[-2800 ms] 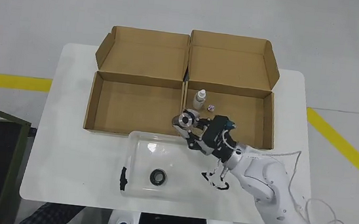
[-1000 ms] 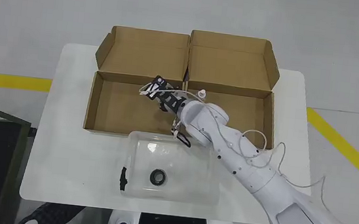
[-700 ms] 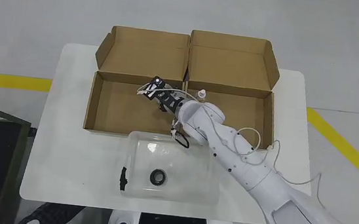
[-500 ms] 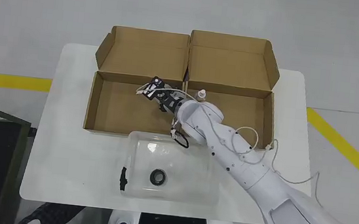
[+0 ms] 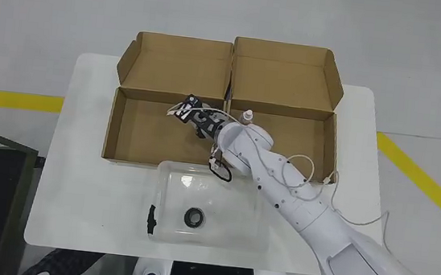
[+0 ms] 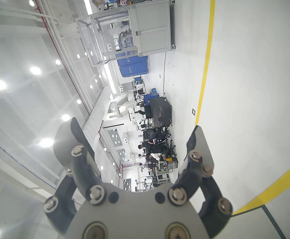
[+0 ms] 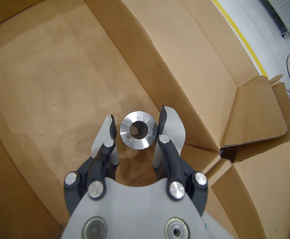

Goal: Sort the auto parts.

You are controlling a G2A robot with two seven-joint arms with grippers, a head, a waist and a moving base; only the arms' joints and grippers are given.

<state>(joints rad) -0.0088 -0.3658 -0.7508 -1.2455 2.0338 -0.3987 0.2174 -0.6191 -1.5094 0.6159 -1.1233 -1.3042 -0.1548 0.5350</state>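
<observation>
Right hand [image 7: 135,123], ring [image 7: 126,134] now over left box [image 5: 144,133]

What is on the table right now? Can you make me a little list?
Right end effector: over the left cardboard box, with a shiny metal bushing at its tip; gripped or loose, cannot tell
Left end effector: open, empty, aimed out at the room
Right cardboard box: small white bottle inside
Clear plastic bin: black ring inside
</observation>
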